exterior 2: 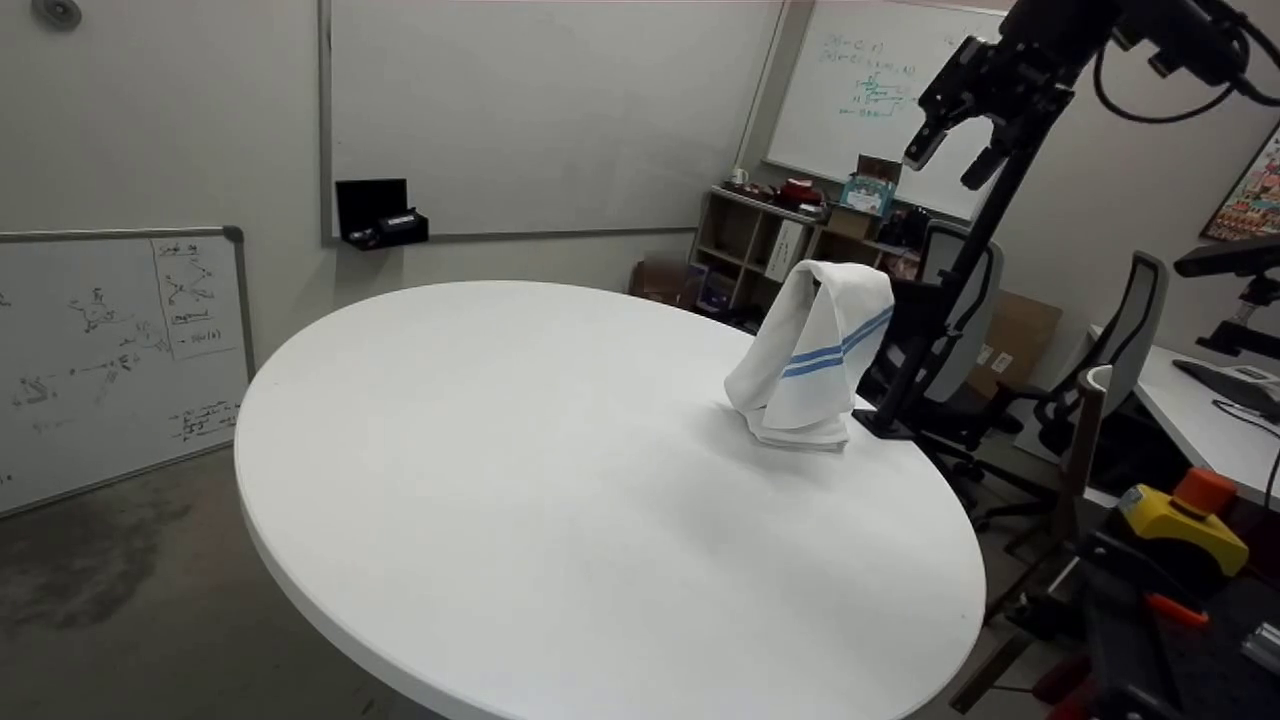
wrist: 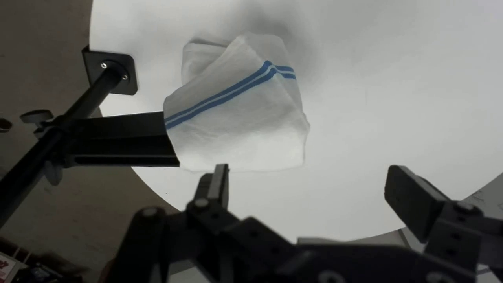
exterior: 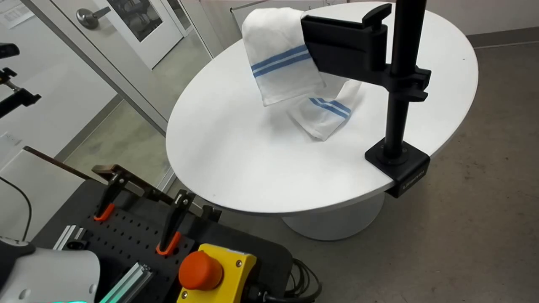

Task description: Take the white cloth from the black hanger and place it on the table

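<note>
The white cloth (exterior: 280,54), marked with paired blue stripes, is draped over the free end of the black hanger (exterior: 400,80), whose flat arm projects sideways from an upright pole clamped at the rim of the round white desk (exterior: 236,176). One fall of the cloth hangs above the desk surface; another reaches lower, and its bottom end rests on the desk. In an exterior view, the pincer (exterior 2: 946,167) hovers above the cloth and apart from it, overlapping the upper pole along the line of sight. Its jaws stand wide apart, as the wrist view confirms; there the cloth lies beyond the fingertips, displaced toward the left of that view, with the hanger's arm entering it from that side. Near the desk, a yellow box (exterior: 233,273) bearing an orange-red push-button (exterior: 200,270) rests on a black platform (exterior: 267,252). Two black clamps (exterior: 174,218) with orange ends stand on the same platform, beside the box. A wall-mounted whiteboard (exterior 2: 560,110) and office chairs (exterior 2: 1135,305) occupy the background.
</note>
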You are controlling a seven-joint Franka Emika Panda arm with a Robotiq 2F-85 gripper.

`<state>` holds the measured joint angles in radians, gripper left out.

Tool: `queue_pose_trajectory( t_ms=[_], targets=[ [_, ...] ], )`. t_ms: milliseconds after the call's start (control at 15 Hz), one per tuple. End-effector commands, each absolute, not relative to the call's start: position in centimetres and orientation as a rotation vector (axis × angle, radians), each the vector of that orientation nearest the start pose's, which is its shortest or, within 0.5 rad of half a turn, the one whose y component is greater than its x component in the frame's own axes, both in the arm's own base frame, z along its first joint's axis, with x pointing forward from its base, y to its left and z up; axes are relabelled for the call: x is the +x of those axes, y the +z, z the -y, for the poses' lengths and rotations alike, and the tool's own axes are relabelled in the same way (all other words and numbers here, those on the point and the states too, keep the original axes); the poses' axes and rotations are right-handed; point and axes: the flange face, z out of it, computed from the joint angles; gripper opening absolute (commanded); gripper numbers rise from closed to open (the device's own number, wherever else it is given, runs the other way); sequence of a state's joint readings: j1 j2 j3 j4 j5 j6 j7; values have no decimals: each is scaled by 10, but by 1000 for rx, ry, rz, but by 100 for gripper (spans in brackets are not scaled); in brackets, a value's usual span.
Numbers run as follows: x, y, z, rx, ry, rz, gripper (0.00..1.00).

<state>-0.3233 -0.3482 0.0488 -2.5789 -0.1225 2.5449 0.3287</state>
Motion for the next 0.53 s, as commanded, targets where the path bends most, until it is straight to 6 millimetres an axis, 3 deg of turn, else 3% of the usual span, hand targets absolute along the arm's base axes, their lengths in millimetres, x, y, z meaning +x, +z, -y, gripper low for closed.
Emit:
queue_pose_trajectory(
  t_ms=[0,467],
  targets=[
    [458,398,137,-3101,-510,-839,100],
    [496,364,166,-3159,-495,-797,100]
  ],
)
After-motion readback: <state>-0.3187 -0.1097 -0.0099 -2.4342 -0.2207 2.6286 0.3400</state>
